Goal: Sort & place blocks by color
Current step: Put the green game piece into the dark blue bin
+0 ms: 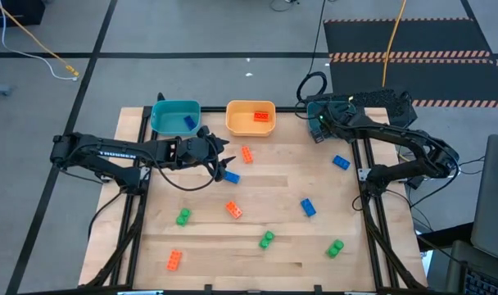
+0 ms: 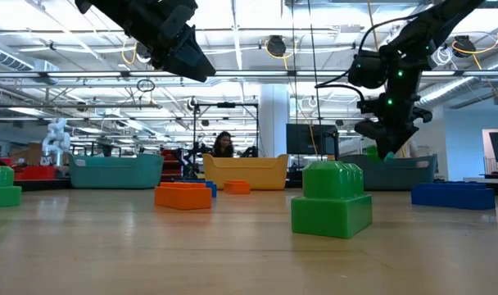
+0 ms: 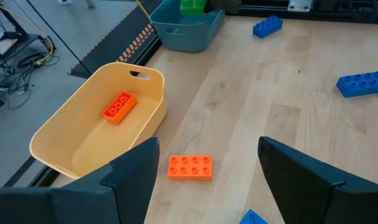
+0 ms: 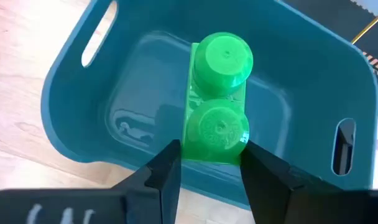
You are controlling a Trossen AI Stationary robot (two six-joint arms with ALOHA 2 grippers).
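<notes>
Step in hand: depositing a green block (image 4: 217,102). The right gripper (image 4: 204,165) hangs over the right-hand teal tray (image 4: 301,81) at the table's 1 o'clock corner, its fingers clamped on the block's lower end; the block sits above the tray floor, not yet released. Next move, as judged: part the fingers and let it drop inside the walls.

The left gripper (image 3: 204,171), fingers apart and empty, hovers above an orange block (image 3: 189,167) just beside the yellow tray (image 3: 52,134) at 12 o'clock, which already holds one orange block (image 3: 119,106).

Blue blocks (image 1: 340,161), green and orange ones lie scattered from 3 to 7 o'clock. Nothing obstructs either gripper.
</notes>
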